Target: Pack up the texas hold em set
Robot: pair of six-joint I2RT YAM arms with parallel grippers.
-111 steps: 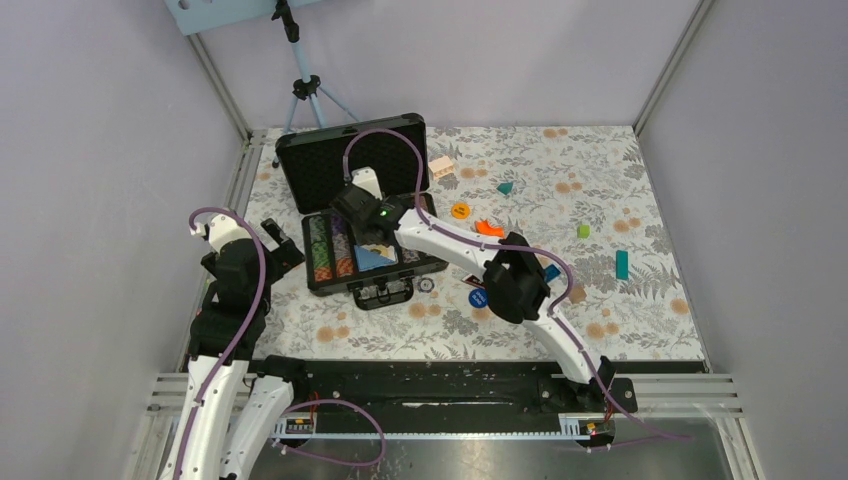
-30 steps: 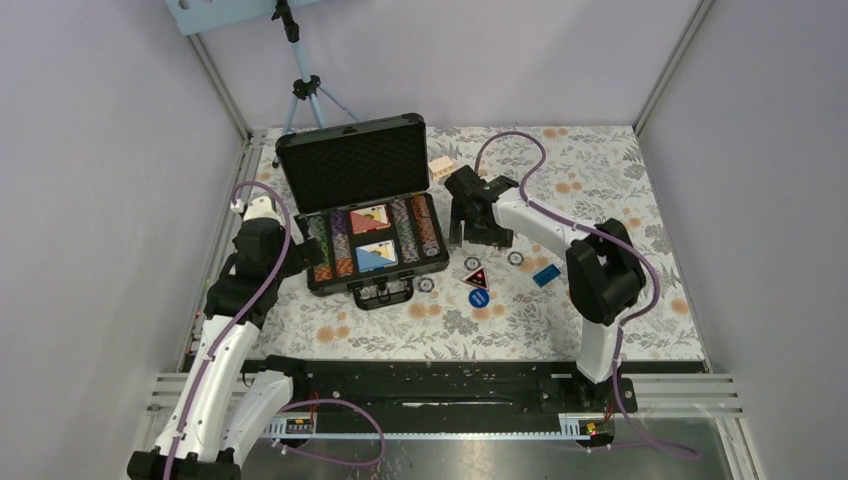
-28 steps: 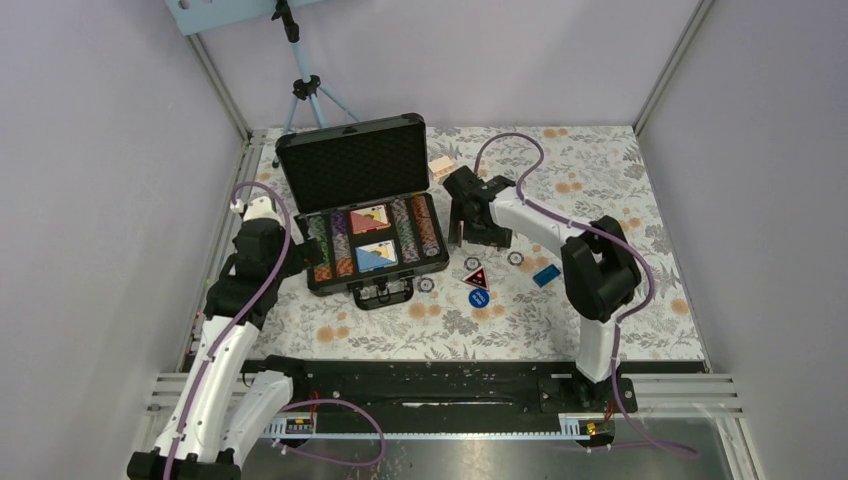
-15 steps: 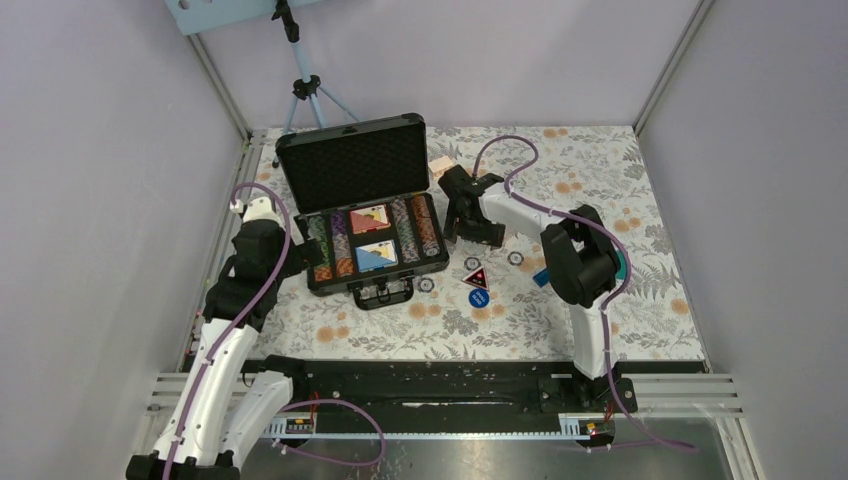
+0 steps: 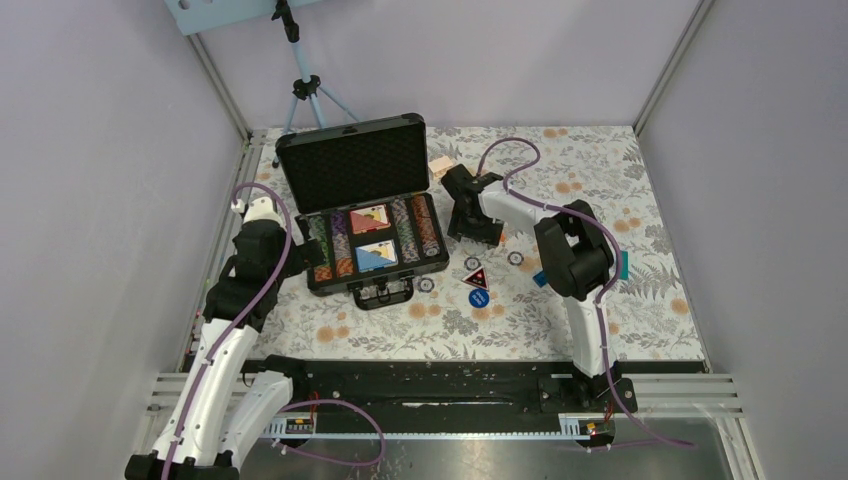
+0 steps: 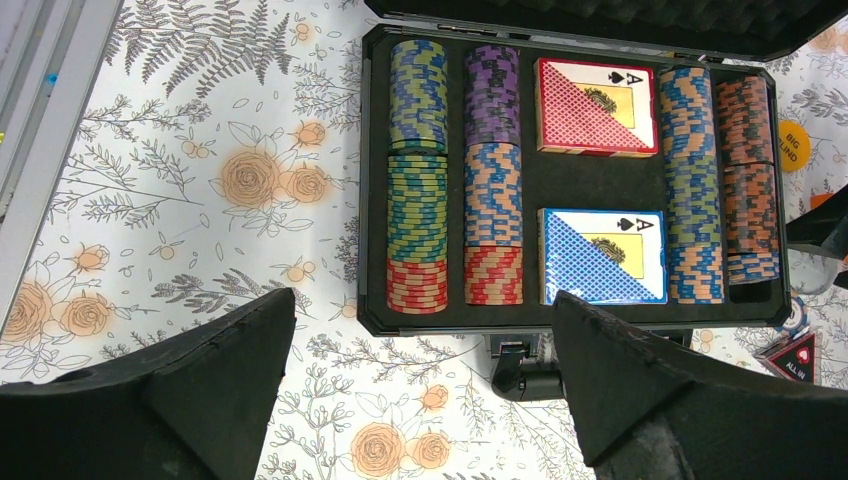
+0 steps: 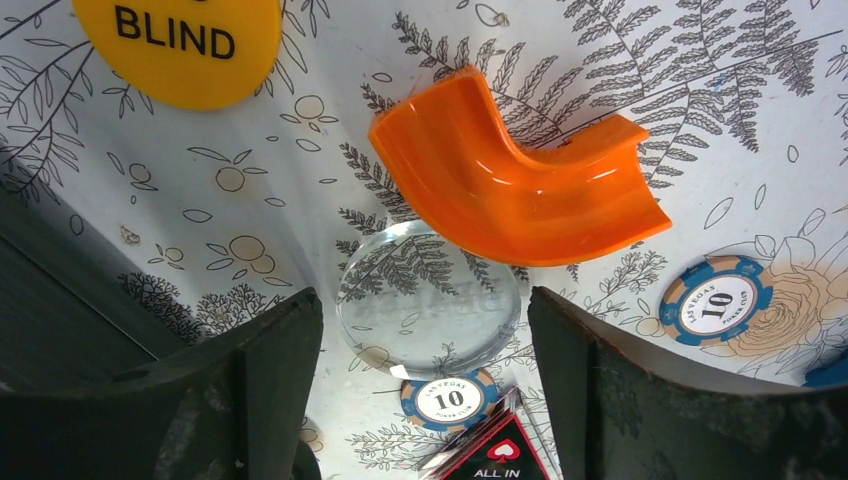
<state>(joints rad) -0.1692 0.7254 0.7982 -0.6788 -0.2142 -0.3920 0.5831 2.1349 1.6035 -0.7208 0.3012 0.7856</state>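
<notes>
While the open black briefcase [image 5: 350, 165] sits back-left on the bench [image 5: 650, 320] holding four chip rows [image 6: 417, 180] and two card decks [image 6: 597, 105], the left tool [image 6: 420, 300] hovers spread above it; the right tool [image 7: 425, 300], spread, straddles a clear disc [image 7: 430, 290] beside the orange curved block [image 7: 500, 200].

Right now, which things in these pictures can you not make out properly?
Yellow disc, right wrist view: the top edge cuts off the word above BLIND.
Clear disc, right wrist view: any engraving is too faint to read.
Black triangle marker, right wrist view: the bottom edge cuts it, only ALL IN shows.
Case lid, left wrist view: the top edge cuts off most of it.
</notes>
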